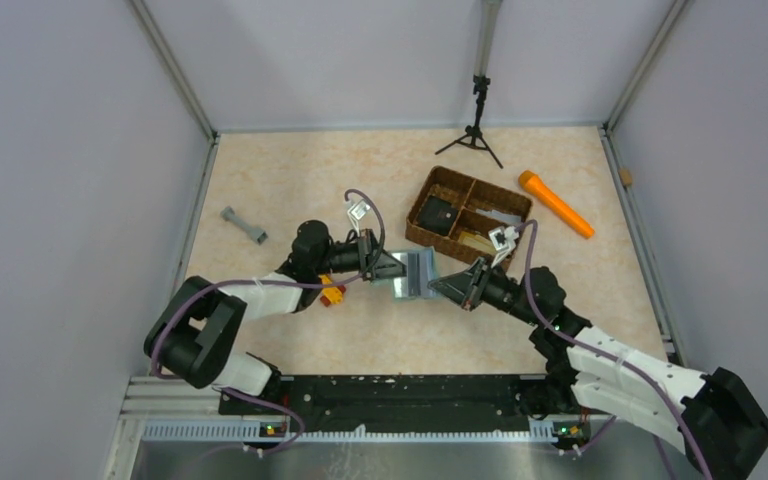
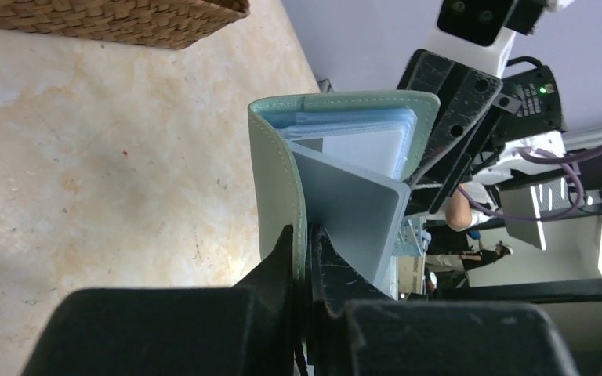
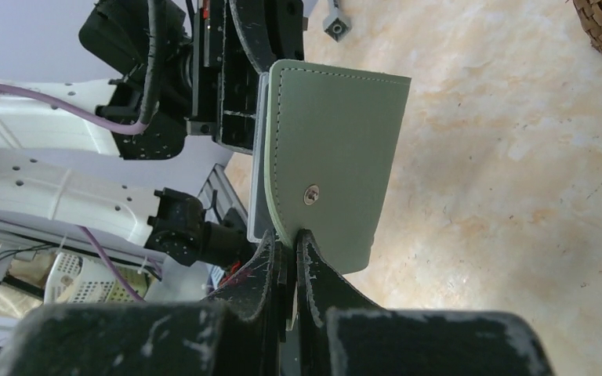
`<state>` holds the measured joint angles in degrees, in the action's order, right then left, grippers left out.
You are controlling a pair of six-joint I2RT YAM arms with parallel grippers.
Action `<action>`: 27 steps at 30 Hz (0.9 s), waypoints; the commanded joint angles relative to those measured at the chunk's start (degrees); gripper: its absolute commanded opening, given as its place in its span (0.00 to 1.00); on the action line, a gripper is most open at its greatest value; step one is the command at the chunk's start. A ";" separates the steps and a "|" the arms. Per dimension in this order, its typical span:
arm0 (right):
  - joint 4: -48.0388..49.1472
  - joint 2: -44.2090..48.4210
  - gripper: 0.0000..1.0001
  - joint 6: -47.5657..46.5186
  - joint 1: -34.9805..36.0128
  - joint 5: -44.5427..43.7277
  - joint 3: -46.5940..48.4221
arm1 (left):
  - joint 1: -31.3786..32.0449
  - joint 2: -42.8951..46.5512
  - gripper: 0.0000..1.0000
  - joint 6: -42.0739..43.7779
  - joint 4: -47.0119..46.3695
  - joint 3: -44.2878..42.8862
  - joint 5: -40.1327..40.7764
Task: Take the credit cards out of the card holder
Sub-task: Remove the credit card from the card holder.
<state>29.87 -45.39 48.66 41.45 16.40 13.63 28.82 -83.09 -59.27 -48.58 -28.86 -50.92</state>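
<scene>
The sage green card holder [image 1: 415,274] is held open above the table between both grippers. My left gripper [image 2: 302,235] is shut on one flap of the card holder [image 2: 276,172]. Pale blue cards [image 2: 360,145] sit in its inner sleeves, and one blue-grey leaf [image 2: 357,215] stands out from the fold. My right gripper [image 3: 290,239] is shut on the lower edge of the other flap [image 3: 333,149], whose outer side shows a metal snap [image 3: 310,194]. In the top view the left gripper [image 1: 392,267] and the right gripper [image 1: 444,285] face each other across the holder.
A brown woven divided basket [image 1: 470,215] stands just behind the holder, with a black thing in one compartment. An orange cylinder [image 1: 555,203] lies to its right. A grey bar [image 1: 244,225] lies at the left, a small red and yellow thing [image 1: 332,293] under the left arm, and a black tripod [image 1: 477,125] at the back.
</scene>
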 commanded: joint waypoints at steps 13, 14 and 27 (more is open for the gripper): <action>-15.49 5.65 0.00 -4.64 0.24 -9.16 8.19 | -0.12 5.19 0.40 9.18 10.88 -2.48 0.11; -15.66 5.88 0.00 -4.59 0.21 -9.24 8.25 | -0.34 5.32 0.45 8.49 9.48 -1.56 -0.37; -15.18 7.08 0.00 -1.90 0.21 -10.19 7.65 | -2.98 6.06 0.75 -2.59 -12.15 5.81 -3.83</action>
<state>11.44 -39.33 45.71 41.47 6.52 18.90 26.15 -78.85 -58.52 -49.65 -24.08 -52.62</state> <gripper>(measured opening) 0.025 0.709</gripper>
